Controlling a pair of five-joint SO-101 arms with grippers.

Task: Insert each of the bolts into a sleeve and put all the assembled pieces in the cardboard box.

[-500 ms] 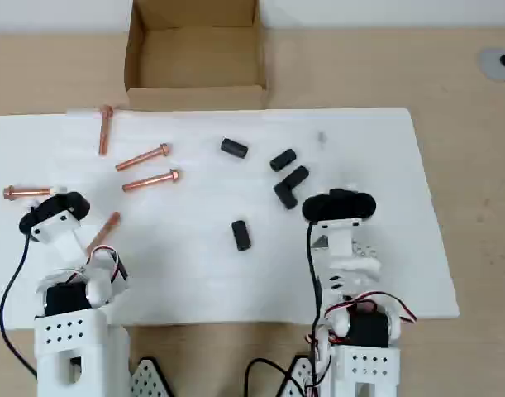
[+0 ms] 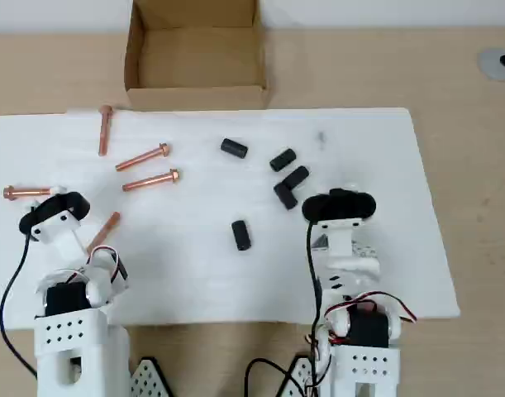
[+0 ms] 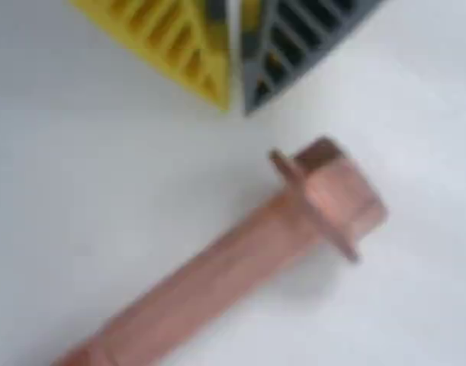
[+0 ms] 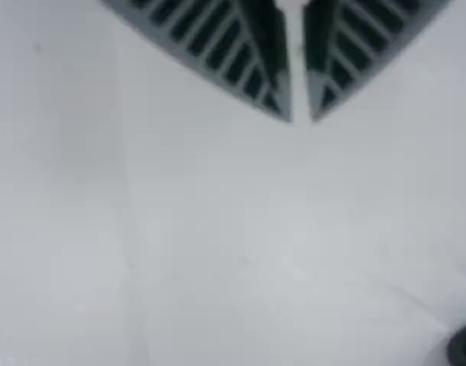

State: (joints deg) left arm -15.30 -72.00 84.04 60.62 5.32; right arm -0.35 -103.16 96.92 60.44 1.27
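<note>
The left gripper [image 3: 234, 103], fingers pressed together, was held just beside a copper-coloured flanged metal bolt [image 3: 240, 259] — seemingly readied for a first pick — with the right gripper [image 4: 297, 114] likewise closed, empty.

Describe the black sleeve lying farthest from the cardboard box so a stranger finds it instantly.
Start from the white sheet. Near its middle lies one black sleeve. It sits alone, farther from the cardboard box than the four other sleeves.
</note>
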